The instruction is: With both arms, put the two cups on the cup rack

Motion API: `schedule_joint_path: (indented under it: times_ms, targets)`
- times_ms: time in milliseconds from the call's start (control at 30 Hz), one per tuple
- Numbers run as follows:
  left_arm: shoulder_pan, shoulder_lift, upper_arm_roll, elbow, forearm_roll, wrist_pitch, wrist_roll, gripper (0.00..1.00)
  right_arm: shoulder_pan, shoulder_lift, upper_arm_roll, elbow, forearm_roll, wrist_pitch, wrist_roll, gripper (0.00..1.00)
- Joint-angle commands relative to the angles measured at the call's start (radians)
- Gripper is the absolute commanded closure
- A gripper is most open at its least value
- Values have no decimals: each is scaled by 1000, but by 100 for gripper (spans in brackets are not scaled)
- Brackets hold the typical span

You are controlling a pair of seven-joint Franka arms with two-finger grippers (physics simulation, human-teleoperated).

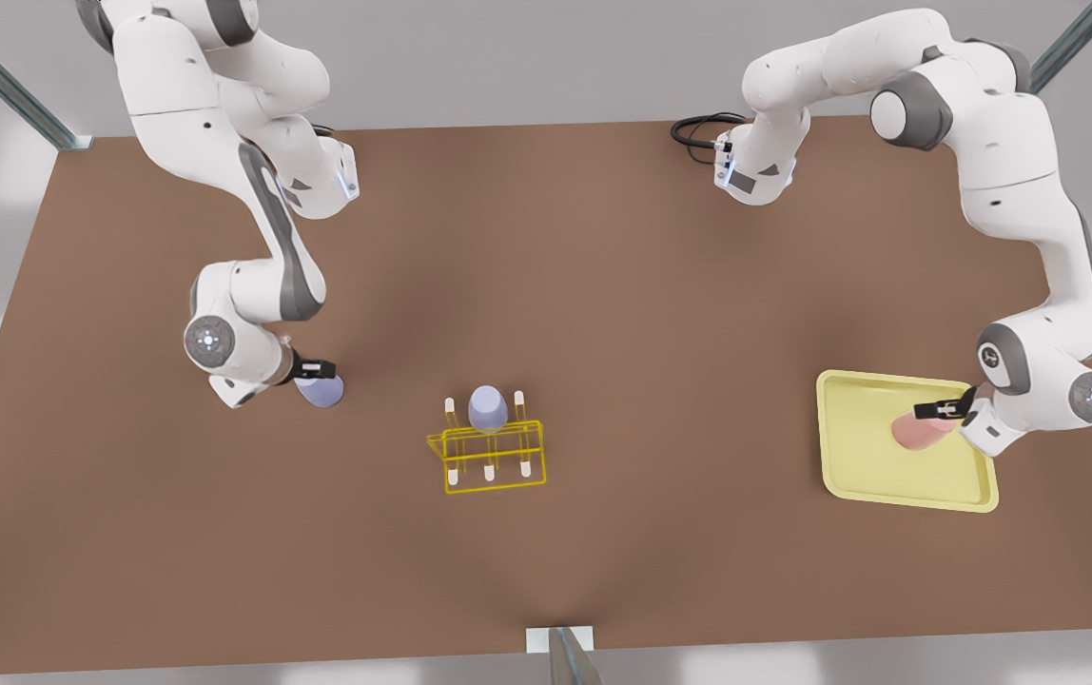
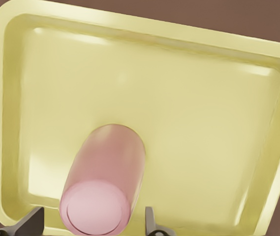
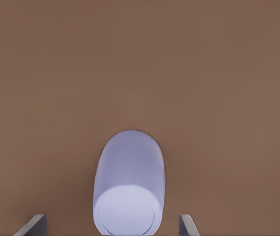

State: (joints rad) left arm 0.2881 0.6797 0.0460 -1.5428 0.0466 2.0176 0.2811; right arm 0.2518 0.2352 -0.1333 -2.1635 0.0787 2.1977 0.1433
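A pink cup [image 1: 922, 430] stands on the flat pale-yellow tray [image 1: 865, 476] at the front view's right. My left gripper [image 1: 945, 411] is down over it, open, one black finger on each side of the pink cup [image 2: 100, 191]; one fingertip [image 2: 148, 221] is very close to its wall. At the front view's left, a lavender cup [image 1: 322, 391] stands on the bare table. My right gripper [image 1: 316, 369] straddles this cup [image 3: 127, 191], open, with clear gaps on both sides. The yellow wire rack [image 1: 494, 466] sits mid-table.
A second lavender cup [image 1: 488, 407] sits upside down on a back peg of the rack; the other white-tipped pegs [image 1: 452, 470] are bare. The brown table [image 1: 660, 314] is open between the rack and each arm. A black cable [image 1: 698, 128] loops at the far edge.
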Motion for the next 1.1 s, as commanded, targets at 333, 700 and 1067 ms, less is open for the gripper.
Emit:
schedule_joint_path:
  times_ms: [333,700,1067]
  targets:
    - [19,49,0,-7,2,59,118,0,12,44,0,-48,1,137,-60,0]
    - [17,43,0,-2,2,58,119,9,10,50,1,-128,1,249,-76,0]
    - [17,49,-2,-2,-1,107,115,9,11,73,4,-128,1,260,-74,0]
